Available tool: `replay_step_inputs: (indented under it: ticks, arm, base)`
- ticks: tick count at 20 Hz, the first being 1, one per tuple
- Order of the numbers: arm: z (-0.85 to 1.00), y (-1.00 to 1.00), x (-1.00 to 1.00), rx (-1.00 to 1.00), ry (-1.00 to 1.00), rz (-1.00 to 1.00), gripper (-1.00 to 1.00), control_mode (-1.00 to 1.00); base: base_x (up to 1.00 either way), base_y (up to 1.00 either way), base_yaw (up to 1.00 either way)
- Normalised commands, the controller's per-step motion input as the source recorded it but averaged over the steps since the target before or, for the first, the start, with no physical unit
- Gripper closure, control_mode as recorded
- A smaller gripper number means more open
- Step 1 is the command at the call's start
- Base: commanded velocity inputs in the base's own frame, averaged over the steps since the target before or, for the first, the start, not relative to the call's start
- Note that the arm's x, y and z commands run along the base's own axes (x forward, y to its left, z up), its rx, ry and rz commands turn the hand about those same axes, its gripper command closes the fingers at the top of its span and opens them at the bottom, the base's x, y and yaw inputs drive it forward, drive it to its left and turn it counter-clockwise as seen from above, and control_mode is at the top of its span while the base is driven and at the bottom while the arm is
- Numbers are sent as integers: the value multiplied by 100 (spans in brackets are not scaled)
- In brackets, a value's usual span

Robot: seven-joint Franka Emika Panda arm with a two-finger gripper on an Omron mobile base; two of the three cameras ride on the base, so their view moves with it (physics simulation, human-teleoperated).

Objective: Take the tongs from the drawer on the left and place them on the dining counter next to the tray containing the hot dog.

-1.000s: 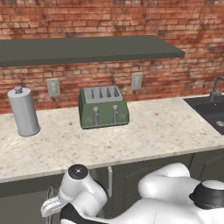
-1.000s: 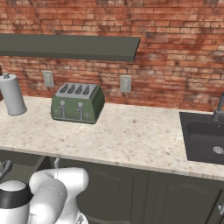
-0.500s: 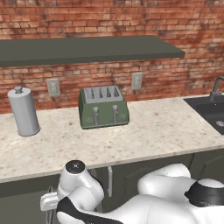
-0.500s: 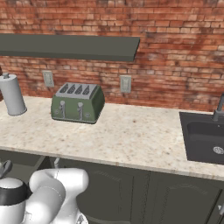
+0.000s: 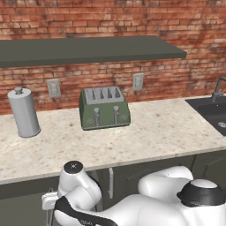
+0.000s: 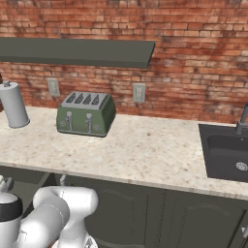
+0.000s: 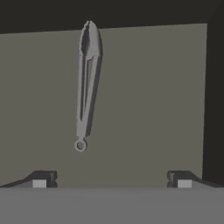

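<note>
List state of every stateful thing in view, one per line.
tongs: lying flat on the drawer floor, arms closed, not gripped
drawer: open, tongs inside
pincer: open, above the tongs, holding nothing
toaster: upright on the worktop, slots empty
paper towel holder: upright on the worktop
sink: basin looks empty

Red brick wall [image 5: 132, 17], dark shelf [image 5: 88, 49], speckled worktop [image 5: 145, 137].
</note>
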Motion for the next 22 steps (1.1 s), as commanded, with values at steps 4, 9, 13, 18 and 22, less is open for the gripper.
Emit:
replay_step_inputs:
  ticks: [4,9,13,18,22]
  arm:
    - [-12,0,11,-6,1,-7,-100,-100]
    - [-13,0,12,-3,4,-7,-100,-100]
    - [-19,0,16,-3,0,-4,-100,-100]
    - [-24,0,12,-3,0,-3,-100,-100]
    - [-17,0,9,-2,0,-2,-100,-100]
  base:
    - [0,0,0]
    - [0,0,0]
    - [0,0,0]
    - [0,0,0]
    - [0,0,0]
